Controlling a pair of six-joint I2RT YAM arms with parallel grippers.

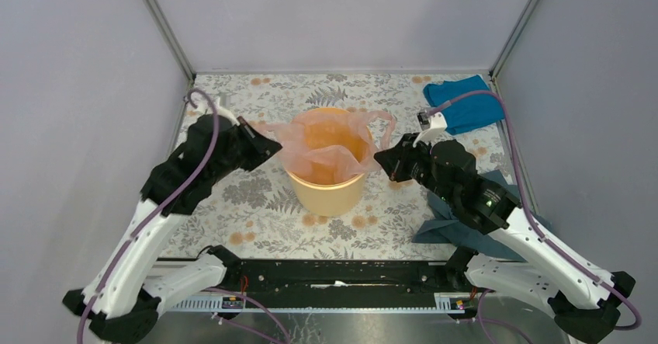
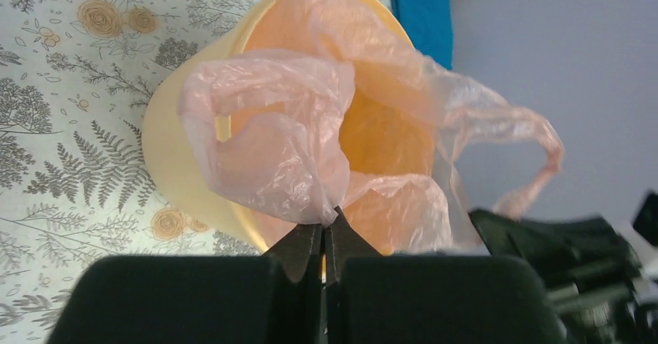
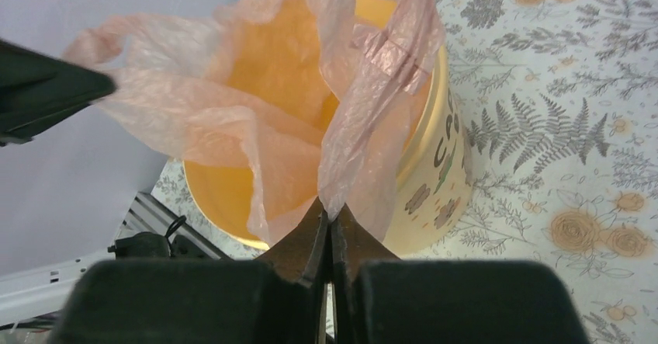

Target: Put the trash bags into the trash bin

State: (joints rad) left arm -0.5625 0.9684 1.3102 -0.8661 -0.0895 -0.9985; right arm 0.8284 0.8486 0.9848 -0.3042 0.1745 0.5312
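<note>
The pale-pink trash bag (image 1: 326, 146) hangs open over and into the yellow-orange trash bin (image 1: 330, 192), which stands upright mid-table. My left gripper (image 1: 273, 144) is shut on the bag's left edge beside the bin's rim; the left wrist view shows the bag (image 2: 287, 150) pinched at the gripper's (image 2: 327, 221) tips above the bin (image 2: 174, 165). My right gripper (image 1: 380, 160) is shut on the bag's right edge; the right wrist view shows plastic (image 3: 365, 95) pinched at the gripper's (image 3: 330, 210) tips over the bin (image 3: 434, 181). One bag handle (image 1: 386, 123) sticks out to the right.
A bright blue cloth (image 1: 464, 105) lies at the back right corner. A grey-blue cloth (image 1: 446, 224) lies under my right arm at the front right. Grey walls enclose the floral table (image 1: 256, 212) on three sides.
</note>
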